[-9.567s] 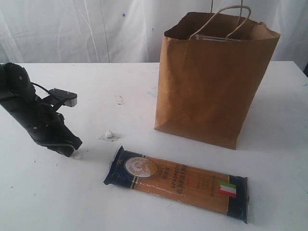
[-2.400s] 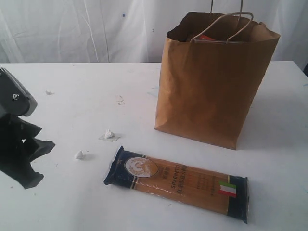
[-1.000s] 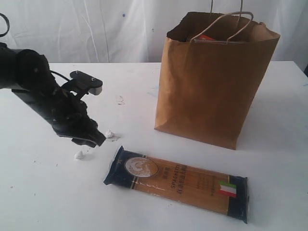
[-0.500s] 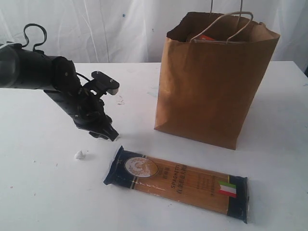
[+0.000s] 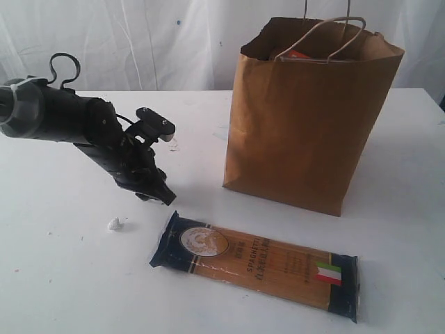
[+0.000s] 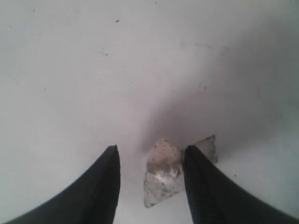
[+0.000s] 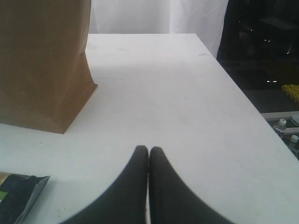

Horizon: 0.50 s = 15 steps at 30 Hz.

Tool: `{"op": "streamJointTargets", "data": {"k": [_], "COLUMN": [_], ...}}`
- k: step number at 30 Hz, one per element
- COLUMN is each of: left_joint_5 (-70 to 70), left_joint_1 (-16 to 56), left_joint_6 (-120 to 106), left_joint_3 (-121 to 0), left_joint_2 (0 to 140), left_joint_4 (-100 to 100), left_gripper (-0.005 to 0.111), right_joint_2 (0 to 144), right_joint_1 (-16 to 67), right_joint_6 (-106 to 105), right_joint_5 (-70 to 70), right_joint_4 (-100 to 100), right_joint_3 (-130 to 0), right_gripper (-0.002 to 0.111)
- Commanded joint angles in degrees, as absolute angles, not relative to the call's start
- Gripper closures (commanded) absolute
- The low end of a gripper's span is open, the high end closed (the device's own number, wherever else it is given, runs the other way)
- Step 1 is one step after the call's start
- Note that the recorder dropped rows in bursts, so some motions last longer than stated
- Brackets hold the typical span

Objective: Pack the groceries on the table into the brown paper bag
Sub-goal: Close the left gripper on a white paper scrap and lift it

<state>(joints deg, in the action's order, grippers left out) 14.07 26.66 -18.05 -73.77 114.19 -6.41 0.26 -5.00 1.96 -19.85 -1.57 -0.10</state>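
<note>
The left arm has swung in from the left edge of the worktop [image 5: 62, 278] towards the middle. Its left pincer [image 5: 161, 197] is now low over the surface, just far-left of the dark blue end of the spaghetti pack [image 5: 257, 264]. The wrist view shows the left pincer [image 6: 151, 148] about half open and gripping nothing, with a crumpled white scrap [image 6: 161, 175] lying between its jaws. A second white crumb [image 5: 115, 224] sits to the left, untouched.

The spaghetti pack has not moved; it lies flat at the near side, apart from the brown paper bag [image 5: 313, 125] standing far-right. It appears to be the last grocery out, but the left pincer is over the white scrap instead. The right pincer [image 7: 148, 150] is fully closed and empty.
</note>
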Motion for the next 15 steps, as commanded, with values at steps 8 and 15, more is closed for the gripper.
{"op": "streamJointTargets", "data": {"k": [8, 15], "left_joint_5": [14.1, 24.3], "left_joint_1": [26.4, 26.4], "left_joint_6": [-18.3, -18.2], "left_joint_3": [-74.3, -79.4], "left_joint_2": [114.6, 112.3], "left_joint_4": [-6.7, -6.7], "left_gripper": [0.107, 0.107], "right_joint_2": [0.0, 0.0], "right_joint_1": [-5.2, -5.2], "right_joint_6": [2.4, 2.4], "right_joint_5": [-19.6, -19.6], "right_joint_4": [-1.7, -1.7], "right_joint_3": [0.0, 0.0], "right_gripper": [0.108, 0.108]}}
